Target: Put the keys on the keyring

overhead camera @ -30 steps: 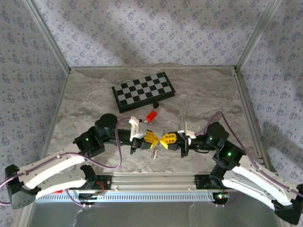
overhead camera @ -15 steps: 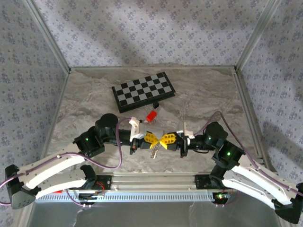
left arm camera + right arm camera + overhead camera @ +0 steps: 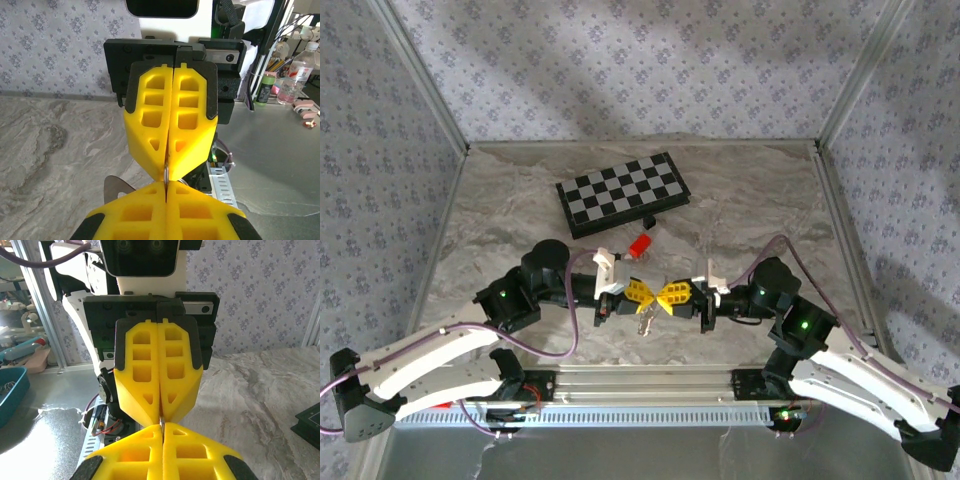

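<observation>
"Top external view, from the bottom edge upward: what did you find?"

"Just above the arm bases (image 3: 515, 372), at lower centre, the left gripper (image 3: 640, 293) and the right gripper (image 3: 677, 296) met nose to nose. The keys (image 3: 647, 320) dangled just below that meeting point. Whether they touched the table (image 3: 500, 230) I couldn't tell."

"And the jaws?"

"Both pairs were pressed together. From the left wrist, a thin silvery sliver sat between the two sets of yellow tips at mid-frame. I took it for the keyring (image 3: 165, 173) (too slim to be sure). Each arm seemed to pinch one end, likely to hold the loop taut so a key could slide along it."

"Anything else hanging?"

"One of the keys showed as a flat grey blade at the lower left of that wrist picture, beside the left fingers."

"Farther back?"

"A small red piece (image 3: 640, 244) lay above the grippers, apart from them. The chessboard (image 3: 620, 193) lay beyond it at upper centre. Neither looked involved."
</observation>
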`<act>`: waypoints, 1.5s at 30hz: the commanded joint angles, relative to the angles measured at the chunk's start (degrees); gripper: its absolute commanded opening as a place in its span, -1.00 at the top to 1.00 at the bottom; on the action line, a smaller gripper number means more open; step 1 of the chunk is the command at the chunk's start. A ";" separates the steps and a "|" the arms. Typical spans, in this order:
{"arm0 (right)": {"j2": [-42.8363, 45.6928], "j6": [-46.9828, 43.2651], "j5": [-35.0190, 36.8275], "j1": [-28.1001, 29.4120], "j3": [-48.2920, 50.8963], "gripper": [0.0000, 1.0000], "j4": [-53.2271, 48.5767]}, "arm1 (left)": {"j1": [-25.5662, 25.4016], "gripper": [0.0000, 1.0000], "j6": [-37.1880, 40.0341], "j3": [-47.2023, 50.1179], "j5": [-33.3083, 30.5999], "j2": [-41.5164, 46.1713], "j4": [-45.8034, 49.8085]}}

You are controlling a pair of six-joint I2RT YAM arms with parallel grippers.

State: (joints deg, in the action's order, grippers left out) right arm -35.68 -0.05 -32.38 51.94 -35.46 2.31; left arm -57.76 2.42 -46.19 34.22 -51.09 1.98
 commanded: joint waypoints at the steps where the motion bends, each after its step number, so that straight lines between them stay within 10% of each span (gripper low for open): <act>1: 0.70 -2.01 1.79 0.53 -3.05 0.73 -2.67 | -0.04 1.00 2.71 -3.23 -0.24 0.33 2.93; 8: 0.79 -5.93 6.04 0.95 -7.84 0.38 -14.07 | -0.03 1.00 8.56 -8.28 -2.72 -0.69 13.85; 23: -2.93 -10.13 7.97 2.24 -10.86 0.37 -20.02 | -0.16 1.00 15.72 -18.62 -3.71 -6.95 32.43; 45: -7.78 -8.36 4.43 3.51 -8.50 0.17 -16.10 | -1.83 1.00 17.27 -19.44 -6.18 -8.94 33.60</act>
State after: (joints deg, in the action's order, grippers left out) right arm -43.07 -8.60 -27.22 54.87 -44.21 -14.74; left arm -59.02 18.63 -63.61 28.16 -60.18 35.88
